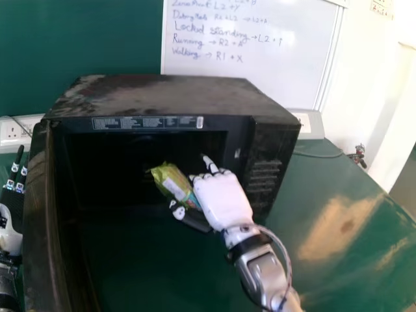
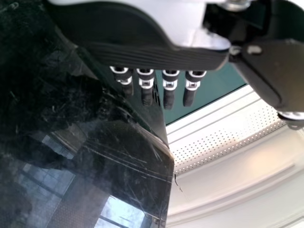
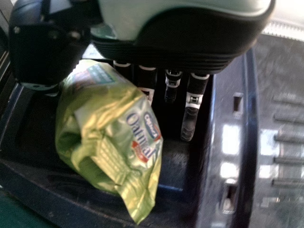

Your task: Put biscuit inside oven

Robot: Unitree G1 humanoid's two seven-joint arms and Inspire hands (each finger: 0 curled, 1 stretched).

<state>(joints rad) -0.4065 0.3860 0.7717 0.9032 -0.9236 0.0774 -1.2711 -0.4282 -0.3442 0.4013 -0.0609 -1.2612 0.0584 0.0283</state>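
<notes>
Right hand (image 1: 224, 200) of mine grips the biscuit packet (image 1: 171, 184), thumb to one side of it and fingers to the other, at the oven's open front. I take it that I pinch the wrapper this way so the packet can lead into the oven (image 1: 175, 94) and be let go without turning my wrist much. It sits tilted, nearer the oven's control side than its hinge side. Carrying it there suits my arm, which comes in from the oven's right, though my knuckles could knock that side of the frame. The wrapper looks soft and may crumple or cling, so I would lower it fully to the oven's floor before opening up.

The door (image 1: 40, 221) is swung wide at the oven's left, which leaves the way in free. Beyond its outer face is my left hand (image 1: 10, 234), fingers straight and holding nothing, perhaps kept near to mind the door.

As for writing, the green wrapper bears printed lettering, and a printed strip (image 1: 146, 122) with a small pale label (image 1: 199, 121) runs above the oven's opening. Behind the oven, the whiteboard (image 1: 292, 71) has handwritten lines; I can make out "Locked standing", "Running" and "Walking".
</notes>
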